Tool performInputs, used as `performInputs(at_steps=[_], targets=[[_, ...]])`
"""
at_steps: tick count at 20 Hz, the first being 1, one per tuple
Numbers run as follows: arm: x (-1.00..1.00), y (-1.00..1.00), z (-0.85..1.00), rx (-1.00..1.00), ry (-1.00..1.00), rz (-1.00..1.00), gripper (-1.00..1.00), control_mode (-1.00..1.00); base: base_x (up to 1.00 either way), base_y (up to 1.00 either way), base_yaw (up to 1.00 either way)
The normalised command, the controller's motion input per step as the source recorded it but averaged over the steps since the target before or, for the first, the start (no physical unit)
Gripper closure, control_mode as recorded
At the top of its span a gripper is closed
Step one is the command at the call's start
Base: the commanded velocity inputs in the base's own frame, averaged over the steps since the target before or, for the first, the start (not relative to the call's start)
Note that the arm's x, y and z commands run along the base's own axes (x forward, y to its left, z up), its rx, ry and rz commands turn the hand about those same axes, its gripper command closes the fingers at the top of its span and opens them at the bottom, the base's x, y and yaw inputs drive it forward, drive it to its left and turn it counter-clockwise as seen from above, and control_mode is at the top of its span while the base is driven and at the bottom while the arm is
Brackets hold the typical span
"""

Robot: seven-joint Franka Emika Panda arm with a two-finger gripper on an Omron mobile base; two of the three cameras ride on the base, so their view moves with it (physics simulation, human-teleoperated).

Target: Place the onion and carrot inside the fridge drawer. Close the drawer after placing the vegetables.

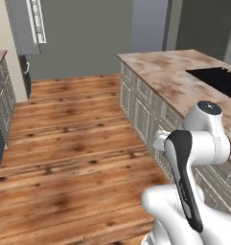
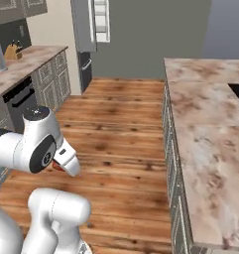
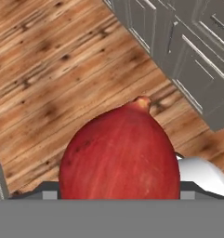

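A big red onion (image 3: pixel 120 153) bulges in the lower middle of the hand view, hanging above the wooden floor (image 3: pixel 53 88). My gripper (image 2: pixel 66 159) is shut on it, and the onion hides the fingertips. In the right base view a sliver of red shows under the white hand, low beside the arm. The hand also shows in the left base view (image 1: pixel 161 141), next to the island cabinets. The carrot and the fridge drawer are out of view. An open grey fridge door (image 2: pixel 86 25) with small white bins stands at the far end of the room.
A long island counter (image 1: pixel 174 76) with grey cabinet fronts (image 3: pixel 187 60) runs along the right. A second counter (image 2: pixel 22 67) with an oven beneath lines the left wall. Wooden floor (image 1: pixel 74 143) lies open between them, toward the fridge.
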Motion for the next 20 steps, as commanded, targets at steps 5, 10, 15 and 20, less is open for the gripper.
performInputs(at_steps=[5,10,15,20], targets=[[0.0,0.0,0.0,0.0,0.0,0.0,1.0,1.0,1.0,0.19,0.28],[0.0,0.0,0.0,0.0,0.0,0.0,1.0,1.0,1.0,0.0,0.1],[0.0,0.0,0.0,0.0,0.0,0.0,1.0,1.0,1.0,0.0,0.03],[0.0,0.0,0.0,0.0,0.0,0.0,1.0,1.0,1.0,0.0,0.0]])
